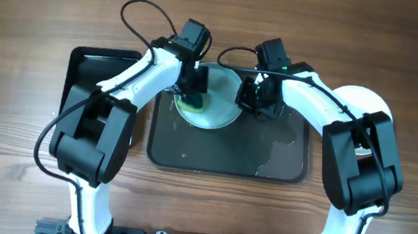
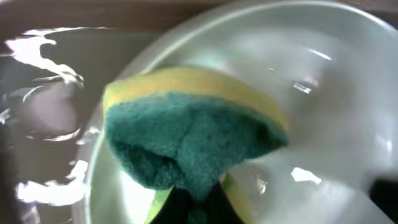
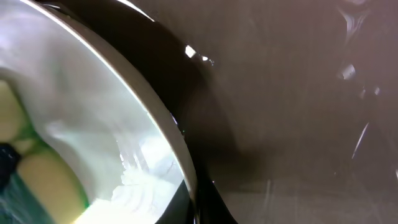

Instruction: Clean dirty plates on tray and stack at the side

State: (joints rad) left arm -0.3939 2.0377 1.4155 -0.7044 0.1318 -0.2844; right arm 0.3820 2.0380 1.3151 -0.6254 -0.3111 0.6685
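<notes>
One pale plate (image 1: 220, 102) lies at the back of the dark grey tray (image 1: 228, 155). My left gripper (image 1: 192, 95) is shut on a green and yellow sponge (image 2: 193, 140) and presses it on the plate's left part (image 2: 329, 93). Its fingers (image 2: 199, 208) pinch the sponge from above. My right gripper (image 1: 254, 99) is shut on the plate's right rim (image 3: 134, 118), with its jaws (image 3: 205, 208) on either side of the rim. The sponge shows at the left edge of the right wrist view (image 3: 37, 180). Another white plate (image 1: 361, 100) lies on the table at the right, partly hidden by my right arm.
A smaller black tray (image 1: 92, 63) stands left of the grey tray, partly under my left arm. The grey tray's surface is wet, with puddles on its right half (image 1: 276, 153) and beside the plate (image 2: 43, 118). The table is brown wood.
</notes>
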